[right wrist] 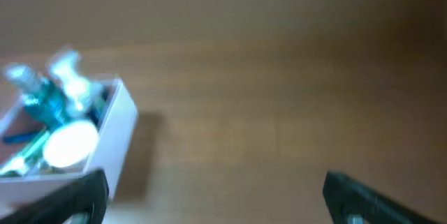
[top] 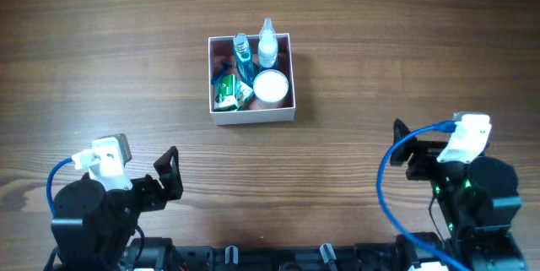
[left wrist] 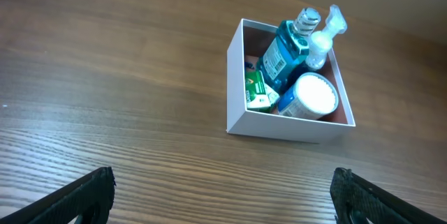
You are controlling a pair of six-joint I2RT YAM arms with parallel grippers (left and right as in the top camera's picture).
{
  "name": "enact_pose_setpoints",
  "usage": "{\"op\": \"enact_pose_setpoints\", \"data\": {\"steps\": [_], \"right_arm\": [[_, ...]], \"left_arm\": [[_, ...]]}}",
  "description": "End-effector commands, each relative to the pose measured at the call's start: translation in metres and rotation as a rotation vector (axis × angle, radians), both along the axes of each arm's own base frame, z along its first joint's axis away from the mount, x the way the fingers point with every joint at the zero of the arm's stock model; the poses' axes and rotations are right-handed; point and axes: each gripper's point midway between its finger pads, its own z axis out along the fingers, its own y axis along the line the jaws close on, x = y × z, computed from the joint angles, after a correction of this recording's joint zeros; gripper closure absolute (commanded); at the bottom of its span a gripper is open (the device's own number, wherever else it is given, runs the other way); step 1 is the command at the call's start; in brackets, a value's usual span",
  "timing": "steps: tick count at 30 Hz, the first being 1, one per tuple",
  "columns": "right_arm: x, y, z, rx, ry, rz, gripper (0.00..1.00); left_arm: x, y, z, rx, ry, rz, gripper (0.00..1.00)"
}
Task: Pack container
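The container [top: 251, 114] is a square white-walled box with a pink inside, standing at the middle of the table's far half. It holds a teal bottle [top: 243, 56], a clear spray bottle [top: 267, 45], a white-lidded round jar [top: 271, 86] and a green packet [top: 228, 92]. It also shows in the left wrist view [left wrist: 279, 125] and, blurred, in the right wrist view [right wrist: 115, 130]. My left gripper [left wrist: 222, 195] is open and empty at the near left, well short of the container. My right gripper [right wrist: 213, 195] is open and empty at the near right.
Bare wooden tabletop [top: 101, 68] lies all around the container. Both arm bases [top: 93, 212] sit at the near edge, with blue cables looping beside them.
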Motion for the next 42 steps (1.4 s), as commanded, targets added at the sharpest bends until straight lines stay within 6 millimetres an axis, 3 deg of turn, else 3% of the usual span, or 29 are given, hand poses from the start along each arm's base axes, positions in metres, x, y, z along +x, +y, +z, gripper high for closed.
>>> {"op": "enact_pose_setpoints", "data": {"steps": [1,10,17,23,28,42], "right_arm": [[0.001,0.024,-0.008,-0.132,-0.138,0.191,0.0],[0.008,0.027,-0.001,-0.15,-0.512,0.177,0.0],[0.006,0.02,-0.018,-0.156,-0.628,0.128,0.0],[0.012,0.01,-0.041,-0.186,-0.548,0.073,0.0],[0.016,0.01,-0.083,-0.187,-0.377,0.092,0.0],[0.016,0.011,-0.085,-0.188,-0.368,0.095,0.0]], "left_arm": [[0.0,-0.001,-0.001,0.016,-0.002,-0.018,0.0],[0.0,-0.001,-0.001,0.016,-0.002,-0.018,0.0],[0.0,-0.001,-0.001,0.016,-0.002,-0.018,0.0],[0.0,-0.001,-0.001,0.016,-0.002,-0.018,0.0],[0.0,-0.001,-0.001,0.016,-0.002,-0.018,0.0],[0.0,-0.001,-0.001,0.016,-0.002,-0.018,0.0]]}}
